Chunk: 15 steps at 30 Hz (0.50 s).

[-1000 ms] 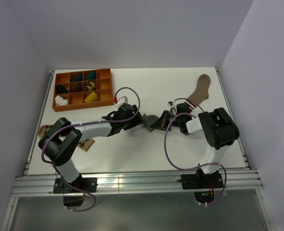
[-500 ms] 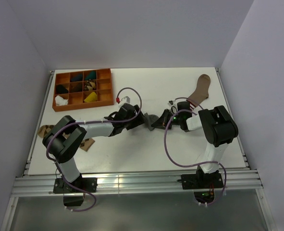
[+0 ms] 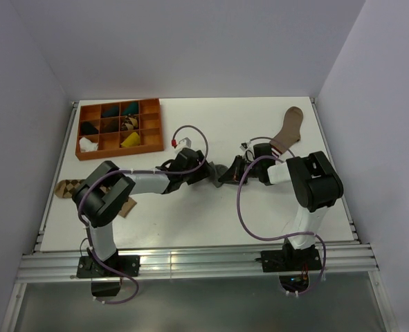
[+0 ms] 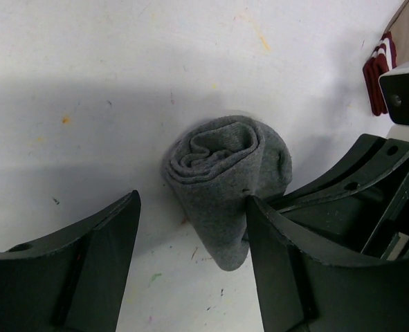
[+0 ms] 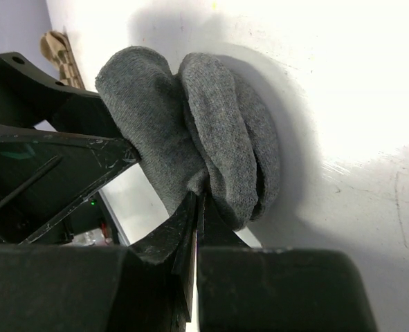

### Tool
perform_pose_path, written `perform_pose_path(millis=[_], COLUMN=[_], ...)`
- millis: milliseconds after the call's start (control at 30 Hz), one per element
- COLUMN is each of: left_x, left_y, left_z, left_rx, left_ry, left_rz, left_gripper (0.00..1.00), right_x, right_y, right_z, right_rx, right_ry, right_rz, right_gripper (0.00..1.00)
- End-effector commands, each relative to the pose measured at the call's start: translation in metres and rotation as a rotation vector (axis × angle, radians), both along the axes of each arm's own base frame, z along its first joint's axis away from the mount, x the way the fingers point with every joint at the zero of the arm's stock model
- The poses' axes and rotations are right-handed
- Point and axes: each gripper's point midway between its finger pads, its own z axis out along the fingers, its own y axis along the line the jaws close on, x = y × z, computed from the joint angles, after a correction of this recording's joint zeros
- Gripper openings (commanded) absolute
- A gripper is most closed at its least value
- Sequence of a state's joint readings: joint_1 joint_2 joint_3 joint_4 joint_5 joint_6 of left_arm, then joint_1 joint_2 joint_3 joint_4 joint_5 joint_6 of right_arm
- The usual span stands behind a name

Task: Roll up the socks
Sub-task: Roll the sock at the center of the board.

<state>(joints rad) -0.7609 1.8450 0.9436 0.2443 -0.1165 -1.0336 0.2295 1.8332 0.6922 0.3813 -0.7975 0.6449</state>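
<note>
A grey sock [image 4: 225, 166], rolled into a loose bundle, lies on the white table [image 3: 190, 214] between the two grippers. My left gripper [image 4: 190, 207] is open around it. The roll rests against its right finger [image 4: 287, 263], and a wide gap separates it from the left finger [image 4: 86, 263]. From the other side, my right gripper [image 5: 196, 197] is shut on a fold of the grey sock [image 5: 197, 131]. In the top view the sock [image 3: 225, 173] sits mid-table, with the left gripper [image 3: 204, 171] and the right gripper [image 3: 234, 169] meeting at it.
An orange compartment tray [image 3: 121, 153] at the back left holds small bundles, among them black, white and yellow ones. A brown sock with a striped cuff [image 3: 287, 130] lies at the back right. A tan diamond-patterned sock [image 3: 67, 188] lies at the left edge.
My left gripper has slid right, up to the grey roll, and its jaws have narrowed slightly. The right gripper has stayed shut on the sock.
</note>
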Motion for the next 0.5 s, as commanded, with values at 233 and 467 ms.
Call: perform_pose_path(millis=[233, 467], left_x=[-0.004, -0.009], left_y=[-0.003, -0.011], left_z=[-0.024, -0.031], left_rx=[0.047, 0.072], left_ry=[0.058, 0.094], left_rz=[-0.028, -0.056], left_gripper=[0.54, 0.34], right_x=[0.0, 0.0], right_y=[-0.018, -0.014], right_z=[-0.029, -0.026], right_rx=[-0.269, -0.477], right_ry=[-0.03, -0.144], right_rz=[-0.041, -0.001], right_gripper=[0.0, 0.06])
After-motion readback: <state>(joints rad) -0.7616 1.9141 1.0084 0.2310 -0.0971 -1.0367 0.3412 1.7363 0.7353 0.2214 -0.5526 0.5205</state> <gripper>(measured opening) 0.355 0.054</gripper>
